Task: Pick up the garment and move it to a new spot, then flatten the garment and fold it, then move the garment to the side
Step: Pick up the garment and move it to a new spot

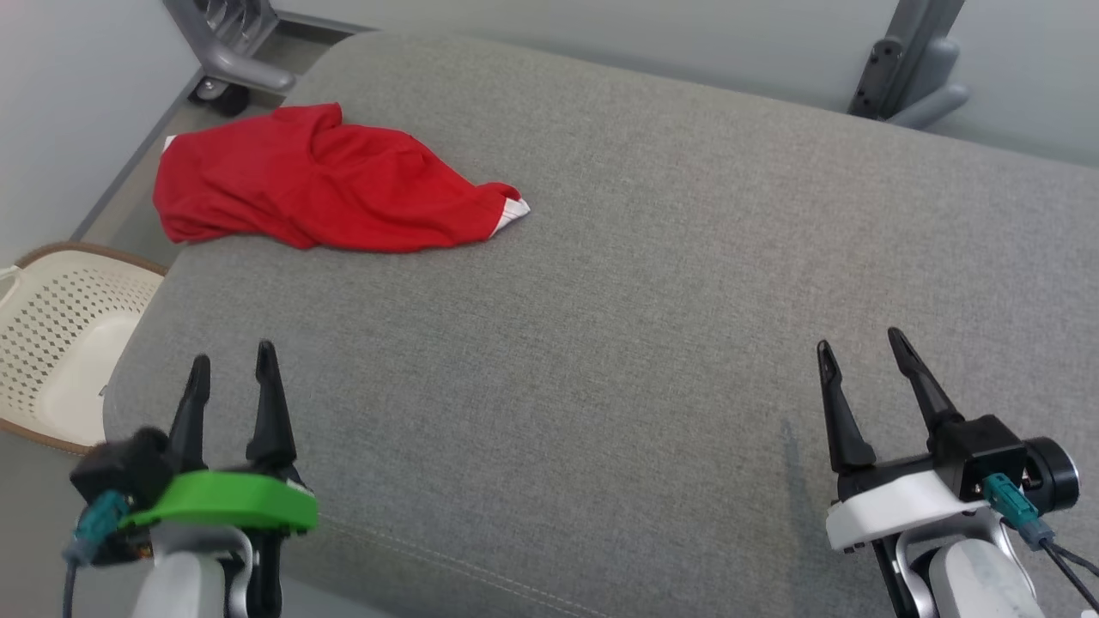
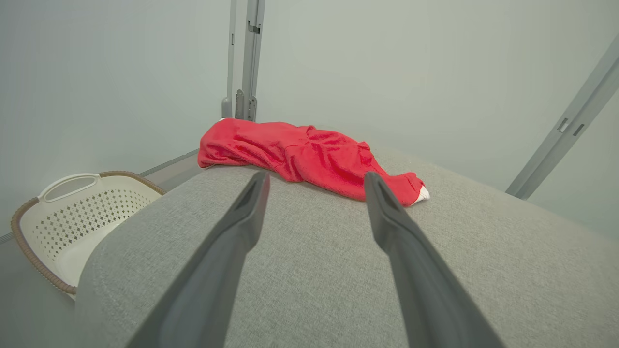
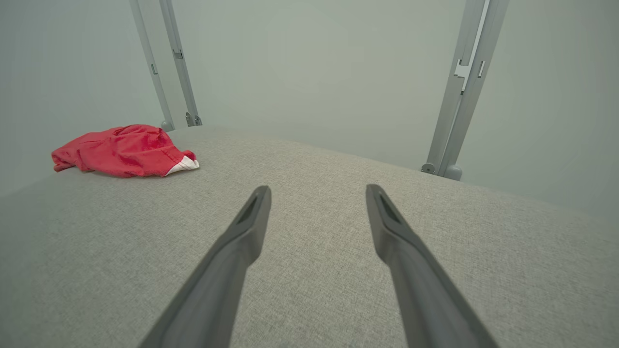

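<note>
Head view: a grey woven cushion (image 1: 652, 283) with rounded edges and a stitched seam is lying under both arms. The red garment (image 1: 318, 180), soft and crumpled with white trim at one end, is resting well ahead of the left gripper (image 1: 232, 354) and far ahead-left of the right gripper (image 1: 860, 340). Both are gaping wide, holding nothing. A perforated cream basket (image 1: 51, 335) is sitting left of the left gripper.

Left wrist view: tapered dark fingers (image 2: 242, 227) are standing apart, with the garment bunching into a long ridge beyond the tips.

Right wrist view: the garment is lying as a low heap far off to the left.
</note>
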